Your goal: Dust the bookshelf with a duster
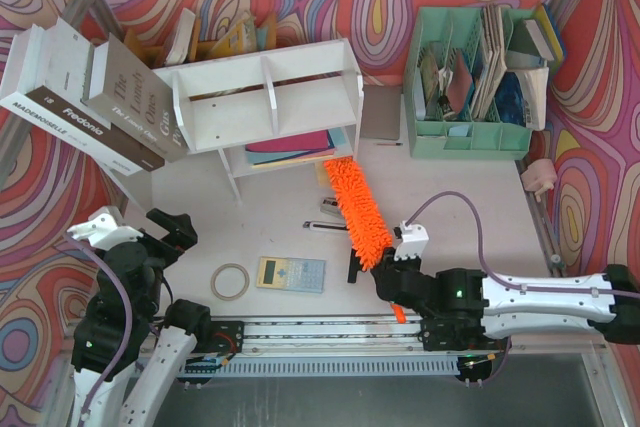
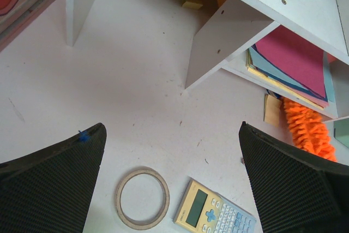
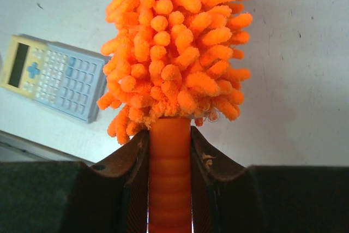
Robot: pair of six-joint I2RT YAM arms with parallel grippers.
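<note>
Two Arms, One Duster Held at the Shelf's Lower Tier

Leaning hardback books [image 1: 90,97] occupy the far left. Below them the left gripper [image 1: 172,230] hovers above the table [image 1: 460,172], fingers spread wide and holding nothing. A tape ring [image 1: 230,281] and a calculator [image 1: 291,274] lie to its right. The white bookshelf [image 1: 265,97] stands at centre-back, with coloured folders [image 1: 290,144] in its lower tier. The orange duster [image 1: 358,212] slants from the right gripper [image 1: 390,285] up to that tier's right end, its tip just beside the folders; contact cannot be told. The right gripper's fingers [image 3: 131,156] are pressed onto the ribbed orange handle [image 3: 169,178]. A mint-green file organizer [image 1: 470,82] sits far right.
</note>
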